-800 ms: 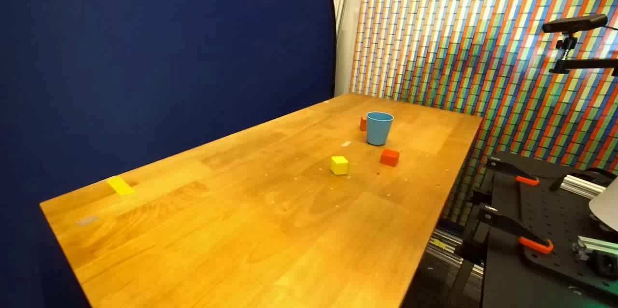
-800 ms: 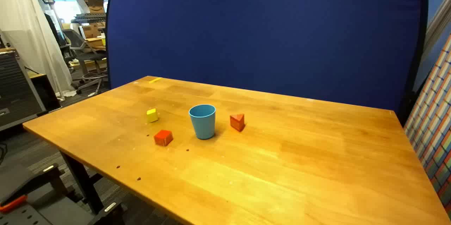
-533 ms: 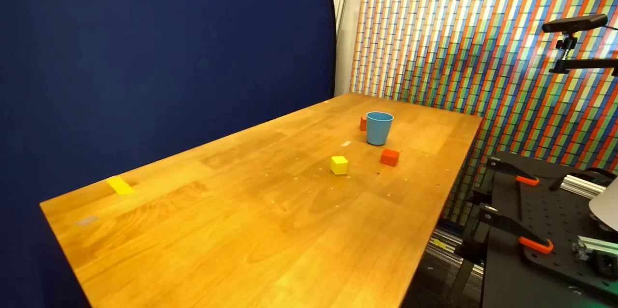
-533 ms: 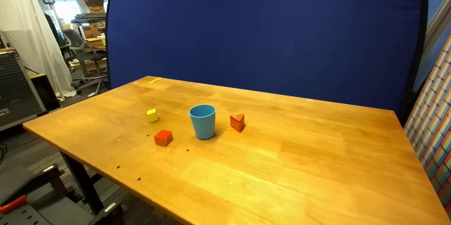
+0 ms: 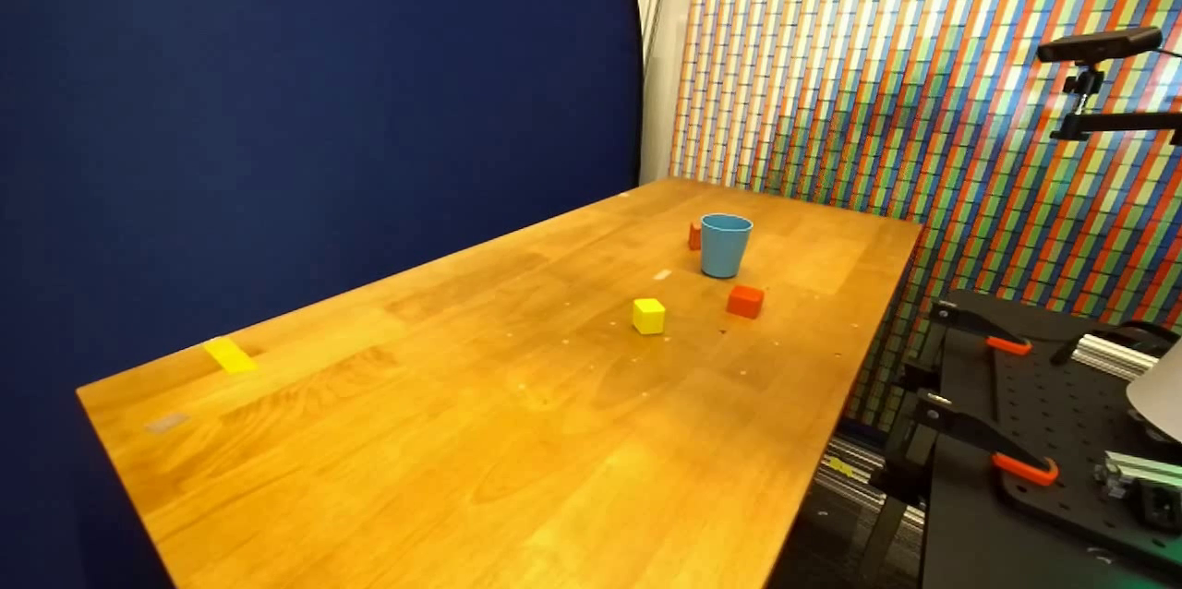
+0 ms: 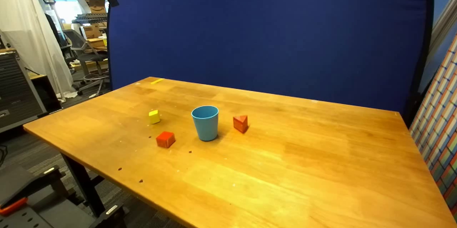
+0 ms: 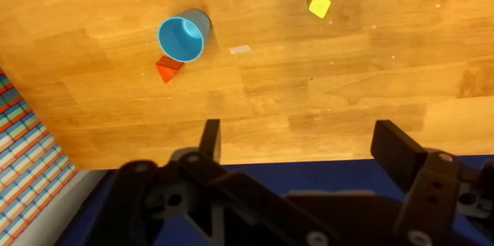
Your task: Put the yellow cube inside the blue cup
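— Behind it all we see a smooth, dark blue fabric backdrop (image 6: 271, 35).

— Then our wooden tabletop (image 6: 303, 171), pieced in strips, with swirling grain.

— And the gripper (image 7: 297, 134)?

— Dark and angular, high above the tabletop and spread wide; we see wood and backdrop through its gap.

— Next, the blue cup (image 6: 206, 124), upright, smooth, tapering to its base.

— Just beside it we find a red triangular prism (image 6: 240, 124); near the cup's other side, a flat-faced red-orange cuboid (image 6: 165, 139).

— Smallest for us, the yellow cube (image 5: 649, 317): crisp-edged, on the tabletop, outside the cup and well apart from it.
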You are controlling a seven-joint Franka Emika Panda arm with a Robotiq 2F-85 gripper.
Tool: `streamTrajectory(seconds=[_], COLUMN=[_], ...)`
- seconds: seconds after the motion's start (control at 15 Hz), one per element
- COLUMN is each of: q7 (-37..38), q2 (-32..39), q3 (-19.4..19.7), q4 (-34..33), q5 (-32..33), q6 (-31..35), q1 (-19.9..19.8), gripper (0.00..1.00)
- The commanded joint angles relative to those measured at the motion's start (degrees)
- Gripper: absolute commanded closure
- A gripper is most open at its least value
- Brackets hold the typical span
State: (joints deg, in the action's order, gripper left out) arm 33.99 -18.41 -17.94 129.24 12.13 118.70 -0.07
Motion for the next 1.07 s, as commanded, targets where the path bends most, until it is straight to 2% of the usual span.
streamTrajectory(seconds=[0.0, 0.13, 0.27, 0.53, 0.67, 1.0], q7=[-5.8, -10.5, -16.3, -25.6, -23.6, -9.2], q2=[8.3, 14.6, 21.2, 32.4, 35.3, 40.5], q3=[6.5, 9.3, 11.0, 9.6, 9.4, 12.7], q4=[2.5, 3.0, 1.5, -3.9, -4.9, -5.4], q5=[-3.7, -8.1, -14.3, -26.7, -27.9, -24.0], q6=[15.4, 22.9, 26.9, 26.6, 26.2, 25.1], q1=[0.5, 0.9, 1.6, 2.1, 3.3, 8.9], gripper=[0.0, 0.0, 0.0, 0.0, 0.0, 0.0])
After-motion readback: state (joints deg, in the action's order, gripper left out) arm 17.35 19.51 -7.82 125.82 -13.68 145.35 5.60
